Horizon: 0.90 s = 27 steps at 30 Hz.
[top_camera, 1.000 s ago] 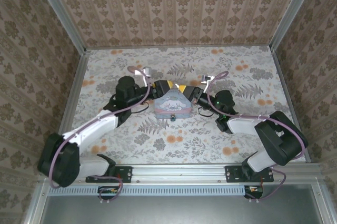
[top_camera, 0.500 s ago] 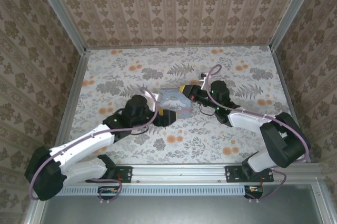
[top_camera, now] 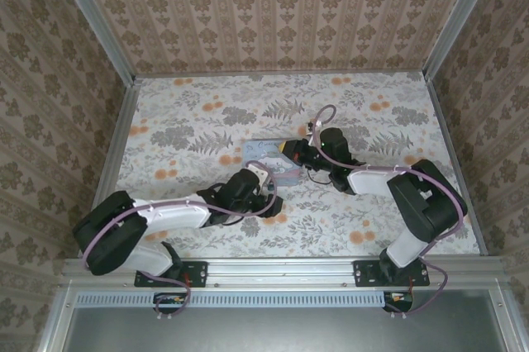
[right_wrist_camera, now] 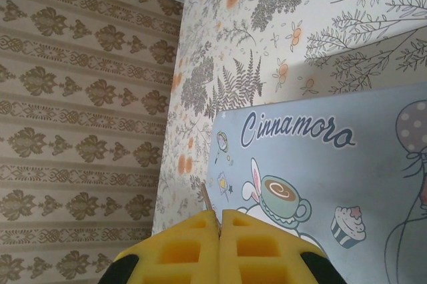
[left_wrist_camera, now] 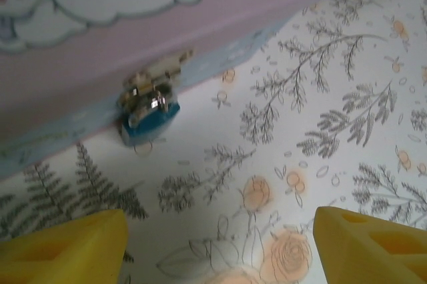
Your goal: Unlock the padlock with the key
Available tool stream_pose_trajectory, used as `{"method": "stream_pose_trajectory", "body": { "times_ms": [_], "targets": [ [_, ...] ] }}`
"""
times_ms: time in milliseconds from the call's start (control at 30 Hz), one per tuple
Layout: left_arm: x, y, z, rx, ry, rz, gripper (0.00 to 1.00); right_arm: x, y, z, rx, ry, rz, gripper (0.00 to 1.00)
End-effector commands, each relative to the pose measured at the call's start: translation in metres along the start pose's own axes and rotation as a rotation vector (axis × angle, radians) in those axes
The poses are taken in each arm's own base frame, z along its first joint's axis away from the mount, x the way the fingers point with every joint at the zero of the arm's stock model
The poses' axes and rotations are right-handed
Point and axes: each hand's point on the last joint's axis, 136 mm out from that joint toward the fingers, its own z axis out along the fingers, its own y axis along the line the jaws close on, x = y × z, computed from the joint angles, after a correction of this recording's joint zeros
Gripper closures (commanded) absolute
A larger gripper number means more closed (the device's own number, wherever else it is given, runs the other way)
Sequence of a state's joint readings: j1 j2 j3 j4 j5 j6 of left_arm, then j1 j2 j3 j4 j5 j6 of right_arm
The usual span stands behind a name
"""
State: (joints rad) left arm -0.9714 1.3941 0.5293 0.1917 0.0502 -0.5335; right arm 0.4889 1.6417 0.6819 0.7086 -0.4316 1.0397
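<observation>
The left arm (top_camera: 157, 216) lies low across the floral-printed worktop (top_camera: 190, 121), reaching from the near left towards the middle; its yellow foam-padded left fingers (left_wrist_camera: 63, 247) stand wide apart with only bare worktop between them, gripping nothing. Ahead of them in the left wrist view, and nearer the left-hand pad, sits the tiny padlock with a teal-blue body and a thin silvery shackle (left_wrist_camera: 150, 109); its shackle end meets the small metal clasp on the side of the tin, its body rests against the worktop just beside the tin's lower edge, and it is well apart from both pads. The pastel rectangular tin box with cartoon print (left_wrist_camera: 200, 24) lies flat near the middle of the worktop; seen from above it sits between the two arms' ends. On its right, the yellow right fingers (right_wrist_camera: 193, 251) are closed on the thin metal key, hovering just over the light blue lid, where a drawn cup, a cupcake and the lettering "Cinnamoro" can be read. The right arm (top_camera: 413, 195) bends in from the near right; patterned wallpaper panels (top_camera: 273, 13) close in the worktop on three sides.
</observation>
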Motion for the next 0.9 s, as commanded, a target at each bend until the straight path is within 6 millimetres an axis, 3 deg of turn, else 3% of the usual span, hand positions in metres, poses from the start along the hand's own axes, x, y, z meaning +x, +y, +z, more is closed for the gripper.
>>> {"method": "stream_pose_trajectory", "body": {
  "times_ms": [0,400,867],
  "targets": [
    [-0.012,0.007,0.006,-0.018,-0.072,0.042,0.26,-0.002,0.012,0.006,-0.043,0.004,-0.007,1.0],
    [-0.019,0.022,0.031,-0.004,-0.143,0.042,0.3,0.006,-0.006,0.015,-0.027,0.027,0.019,1.0],
    [-0.023,0.013,0.063,0.107,-0.171,0.003,0.31,0.015,-0.023,0.018,0.001,0.042,0.034,1.0]
  ]
}}
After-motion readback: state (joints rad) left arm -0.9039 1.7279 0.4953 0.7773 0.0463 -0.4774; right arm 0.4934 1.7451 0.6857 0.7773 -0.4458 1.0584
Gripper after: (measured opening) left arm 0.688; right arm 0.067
